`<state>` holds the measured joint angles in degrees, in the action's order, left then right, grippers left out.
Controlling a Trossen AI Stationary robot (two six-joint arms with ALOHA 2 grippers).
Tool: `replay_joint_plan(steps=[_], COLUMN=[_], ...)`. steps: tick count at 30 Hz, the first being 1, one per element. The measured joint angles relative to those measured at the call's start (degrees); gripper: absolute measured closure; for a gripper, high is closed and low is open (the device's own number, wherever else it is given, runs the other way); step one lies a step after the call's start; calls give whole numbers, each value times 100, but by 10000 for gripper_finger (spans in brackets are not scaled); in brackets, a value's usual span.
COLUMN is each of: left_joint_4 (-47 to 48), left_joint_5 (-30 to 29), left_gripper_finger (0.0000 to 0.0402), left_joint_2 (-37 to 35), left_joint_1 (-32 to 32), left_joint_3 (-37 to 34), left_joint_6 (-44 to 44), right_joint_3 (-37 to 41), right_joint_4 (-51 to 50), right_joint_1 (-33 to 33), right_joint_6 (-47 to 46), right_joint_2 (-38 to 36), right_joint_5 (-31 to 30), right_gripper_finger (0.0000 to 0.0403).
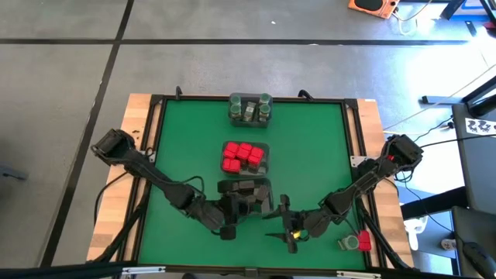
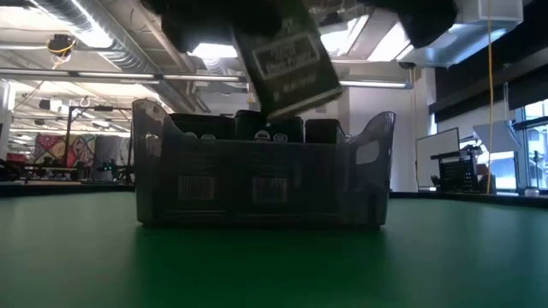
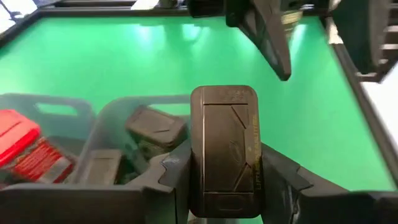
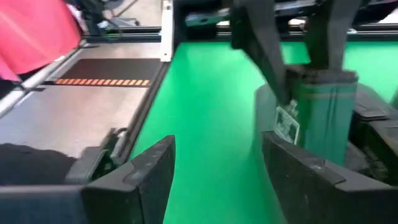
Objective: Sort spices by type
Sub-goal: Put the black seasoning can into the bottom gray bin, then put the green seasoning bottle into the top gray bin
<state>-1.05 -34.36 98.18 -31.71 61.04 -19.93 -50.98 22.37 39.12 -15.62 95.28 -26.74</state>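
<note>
Three clear trays stand in a row down the middle of the green table: green-lidded jars [image 1: 249, 108] at the far edge, red boxes [image 1: 245, 156] in the middle, dark blocks [image 1: 249, 191] nearest. My left gripper [image 1: 230, 219] is at the near side of the dark-block tray [image 2: 261, 184], shut on one dark block [image 3: 224, 143]. That block hangs tilted above the tray. To its right, my right gripper [image 4: 217, 171] stands open over bare table with nothing between its fingers. My left gripper pinches the dark block by its two long sides [image 3: 198, 168] between its two fingers. The block lies along the fingers and its far end [image 3: 224, 96] sticks out past them. The fingers slant down from the table's near left. The block [image 2: 287, 64] hangs tilted, clear of the tray.
A green-lidded jar and a red box [image 1: 356, 242] lie loose near the table's near right corner. A raised dark frame and wooden boards [image 1: 364, 124] border the green mat. Bare green surface lies to the left and right of the tray row.
</note>
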Motion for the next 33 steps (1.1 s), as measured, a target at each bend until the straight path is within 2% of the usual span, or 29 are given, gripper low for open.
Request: replay_joint_plan(steps=[8, 13, 20, 23, 28, 33], left_joint_4=[-194, -285, -350, -355, -471, -198], left_joint_5=[-72, 276, 330, 346, 388, 456], left_gripper_finger=[268, 267, 261, 242, 185, 150], left_joint_2=[382, 694, 838, 838, 844, 400], left_joint_1=[281, 415, 500, 518, 519, 410], left_joint_3=[4, 4, 13, 13, 13, 9], left_joint_6=[120, 48, 37, 119, 183, 118], right_joint_3=[0, 1, 3, 4, 4, -86], right_joint_4=[-167, -299, -337, -340, -287, -511], right_joint_1=[-3, -14, -14, -14, -14, -13], right_joint_6=[3, -10, -13, -13, -47, -30], right_joint_2=[0, 0, 0, 2, 5, -30], right_joint_5=[-23, -62, -61, -61, -61, -54], right_gripper_finger=[162, 162, 162, 162, 161, 161])
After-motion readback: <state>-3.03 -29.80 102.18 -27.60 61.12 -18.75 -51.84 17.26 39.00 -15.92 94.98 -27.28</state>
